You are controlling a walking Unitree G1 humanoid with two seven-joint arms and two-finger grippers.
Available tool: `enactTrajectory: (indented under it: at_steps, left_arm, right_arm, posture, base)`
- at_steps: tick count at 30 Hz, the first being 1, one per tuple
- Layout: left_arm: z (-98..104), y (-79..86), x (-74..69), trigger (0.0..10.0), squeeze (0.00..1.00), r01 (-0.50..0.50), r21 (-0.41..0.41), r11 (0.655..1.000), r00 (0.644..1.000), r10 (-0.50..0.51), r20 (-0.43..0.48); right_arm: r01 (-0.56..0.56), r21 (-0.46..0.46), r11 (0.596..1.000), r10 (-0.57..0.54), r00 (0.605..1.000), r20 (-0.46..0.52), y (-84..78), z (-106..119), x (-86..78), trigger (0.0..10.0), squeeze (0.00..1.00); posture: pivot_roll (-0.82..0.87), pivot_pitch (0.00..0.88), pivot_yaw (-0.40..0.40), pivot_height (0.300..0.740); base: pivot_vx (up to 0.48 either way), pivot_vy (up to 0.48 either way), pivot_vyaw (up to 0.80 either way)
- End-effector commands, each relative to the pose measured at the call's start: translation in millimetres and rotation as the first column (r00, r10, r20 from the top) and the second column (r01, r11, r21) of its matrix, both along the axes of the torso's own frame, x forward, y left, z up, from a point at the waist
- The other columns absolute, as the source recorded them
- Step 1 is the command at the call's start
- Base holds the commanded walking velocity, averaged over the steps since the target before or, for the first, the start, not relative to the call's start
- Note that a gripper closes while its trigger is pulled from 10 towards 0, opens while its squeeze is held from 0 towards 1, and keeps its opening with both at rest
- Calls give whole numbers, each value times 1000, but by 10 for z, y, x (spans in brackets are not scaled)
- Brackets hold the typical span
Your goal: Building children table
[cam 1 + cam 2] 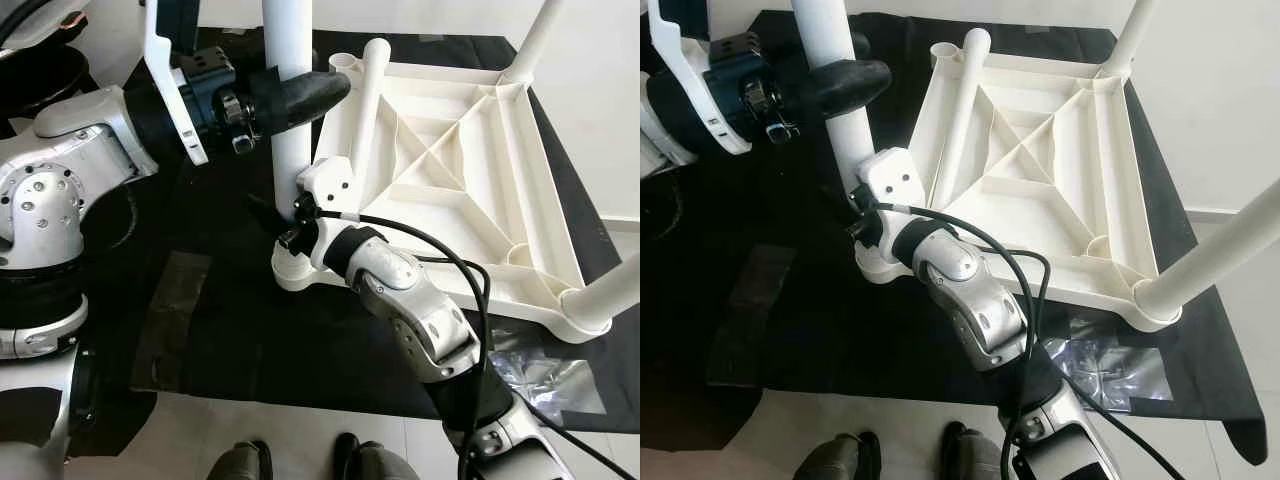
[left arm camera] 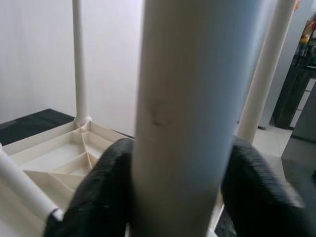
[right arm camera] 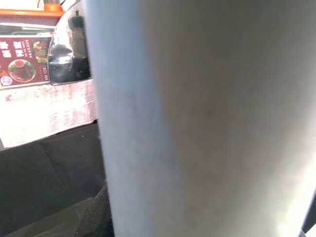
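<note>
Left eye view: left gripper [image 1: 300, 95] clamped on table leg [image 1: 290, 130] above tabletop [image 1: 470, 190], steadying it upright; right gripper [image 1: 290, 220] at the leg's base, finger state unclear.

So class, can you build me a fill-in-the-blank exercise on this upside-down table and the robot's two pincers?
1. The white tabletop lies ____ on the black mat.
2. The left pincer grips an upright table ____.
3. One unfitted leg lies ____ the tabletop.
4. The right pincer is near that upright leg's ____.

Missing: upside down; leg; across; base
</note>
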State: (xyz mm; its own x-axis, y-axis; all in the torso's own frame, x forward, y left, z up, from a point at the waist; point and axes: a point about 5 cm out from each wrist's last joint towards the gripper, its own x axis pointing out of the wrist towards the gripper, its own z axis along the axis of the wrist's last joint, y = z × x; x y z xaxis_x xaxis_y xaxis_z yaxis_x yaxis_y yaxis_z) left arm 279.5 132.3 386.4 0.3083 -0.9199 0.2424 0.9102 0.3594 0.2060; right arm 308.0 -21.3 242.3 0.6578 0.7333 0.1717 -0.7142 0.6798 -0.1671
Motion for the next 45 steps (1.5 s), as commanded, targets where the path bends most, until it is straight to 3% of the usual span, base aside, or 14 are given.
enactTrajectory:
  at_steps: [1,12,13,19,21,22,26,27,28,29,30,37,39,45]
  left_arm:
    - [35,-26,-51,0,0,27,47,999,999,-28,21]
    - [71,31,-88,0,0,3,101,995,999,-8,46]
    - [66,21,-94,0,0,5,104,995,999,-10,47]
    - [54,-16,-107,0,0,20,111,994,999,-25,48]
    - [54,-22,-109,0,0,23,112,993,998,-29,48]
    - [57,-29,-113,0,0,31,116,993,998,-37,50]
    - [57,-33,-120,0,0,36,118,992,998,-42,51]
    - [55,-36,-123,0,0,39,120,992,998,-45,51]
    - [54,-39,-127,0,0,40,121,992,998,-47,51]
    - [54,-39,-127,0,0,40,121,992,998,-47,51]
    - [54,-43,-131,0,0,42,122,992,998,-48,50]
    - [49,-55,-149,0,0,47,128,991,997,-53,48]
    - [51,-64,-154,0,0,52,128,990,997,-58,47]
    - [55,-81,-164,0,0,63,130,990,997,-70,45]
  right_arm:
    - [-36,-14,999,35,997,-70,84,-134,-19,10000,0]
    - [-77,-6,997,77,995,-61,70,-110,-7,10000,0]
    - [-115,9,993,115,992,-54,46,-68,7,10000,1000]
    - [-337,68,939,338,941,-8,-92,187,63,10000,1000]
    - [-416,37,908,415,909,29,-167,285,92,10000,1000]
    - [-529,-30,848,530,845,68,-299,424,138,10000,1000]
    - [-593,-97,799,601,795,87,-398,531,215,10000,1000]
    - [-607,-124,785,618,782,86,-424,564,254,10000,906]
    - [-618,-143,773,632,771,80,-440,582,281,10000,494]
    - [-618,-143,773,632,771,80,-440,582,281,10000,494]
    - [-640,-159,751,656,752,71,-453,596,304,10000,0]
    - [-734,-187,653,749,662,20,-444,675,395,10000,0]
    - [-765,-197,613,780,626,-5,-413,681,426,0,0]
    - [-812,-236,533,831,555,-32,-376,681,440,0,0]
  posture:
    - [106,198,-6,740]
    - [113,202,-12,740]
    - [115,203,-13,740]
    - [117,204,-11,740]
    - [117,204,-10,740]
    - [118,203,-10,740]
    - [123,203,-5,740]
    - [123,203,-5,740]
    - [127,203,-4,740]
    - [127,203,-4,740]
    - [130,203,-4,740]
    - [141,206,2,740]
    - [146,208,1,740]
    - [148,209,1,740]
  base:
    - [0,0,0]
    - [0,0,0]
    - [0,0,0]
    - [0,0,0]
    - [0,0,0]
    - [0,0,0]
    - [0,0,0]
    - [0,0,0]
    - [0,0,0]
    - [0,0,0]
    - [0,0,0]
    - [0,0,0]
    - [0,0,0]
    - [0,0,0]
